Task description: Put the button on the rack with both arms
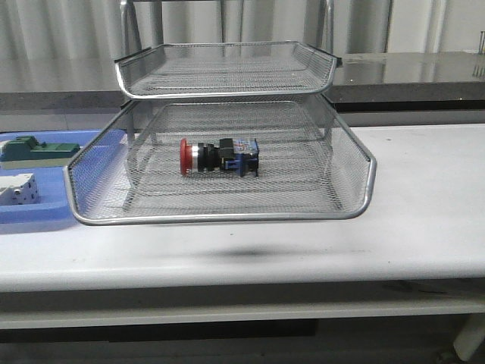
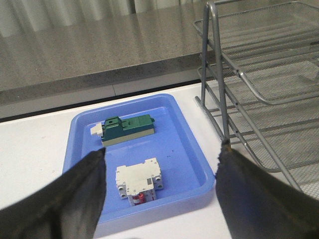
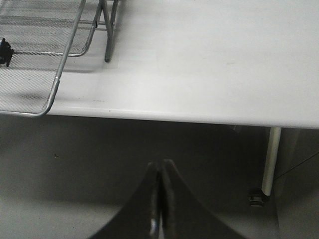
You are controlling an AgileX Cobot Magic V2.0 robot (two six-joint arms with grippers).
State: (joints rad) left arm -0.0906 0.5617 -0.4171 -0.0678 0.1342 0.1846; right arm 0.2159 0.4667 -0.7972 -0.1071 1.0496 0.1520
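While the blue tray (image 1: 45,216) lay at the far left of the table (image 1: 424,197) with the green block (image 2: 128,128) and the white block (image 2: 138,180) in it, the left gripper (image 2: 159,184) hung above it with its fingers spread wide and nothing between them. Next along stood the rack (image 1: 227,216), one tray drawn forward short of the table's edge, and the button (image 1: 220,156) lay on its side near the middle of that tray's mesh, clear of every rim. By my reading the placing looked done (only the sliding tray, if it was to go back in, remained). To do that well, both arms would need to press the chrome front rim evenly, one toward each corner, and slowly, since a round body on wire mesh would probably roll at a jolt. The button showed a red mushroom head pointing left, then a silver collar, a black body, and a blue block at its right end. Furthest right, the right gripper (image 3: 160,199) hung off the table's front edge, high and well apart from the rack, its fingers pressed together and empty.
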